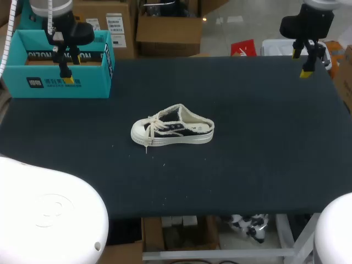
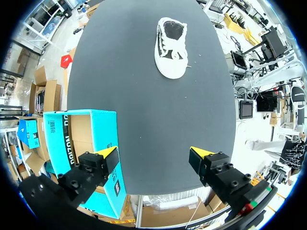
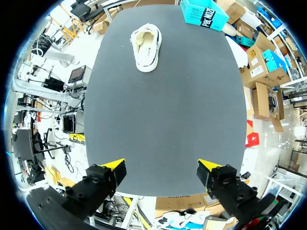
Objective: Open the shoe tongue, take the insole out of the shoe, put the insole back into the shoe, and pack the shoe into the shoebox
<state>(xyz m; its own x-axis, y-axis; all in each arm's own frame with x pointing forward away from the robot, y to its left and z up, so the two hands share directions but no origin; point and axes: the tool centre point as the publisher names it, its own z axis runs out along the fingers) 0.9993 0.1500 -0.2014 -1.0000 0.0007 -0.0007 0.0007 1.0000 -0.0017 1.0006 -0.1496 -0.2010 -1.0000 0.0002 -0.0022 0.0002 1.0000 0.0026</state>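
Note:
A black canvas shoe (image 1: 172,131) with cream sole and cream laces lies on its sole in the middle of the dark table (image 1: 247,159), toe toward the left. It also shows far ahead of each gripper: shoe (image 2: 171,47), shoe (image 3: 146,46). An open teal shoebox (image 1: 60,63) stands at the back left corner, seen also as shoebox (image 2: 79,148) under the left finger and shoebox (image 3: 206,13) in the right wrist view. My left gripper (image 1: 67,61) hangs open above the box, empty; left gripper (image 2: 154,162). My right gripper (image 1: 306,61) hangs open over the back right corner, empty; right gripper (image 3: 162,173).
The table's mat (image 2: 144,96) is bare around the shoe on all sides. The shoebox takes up the back left corner and is the only raised thing near the left arm.

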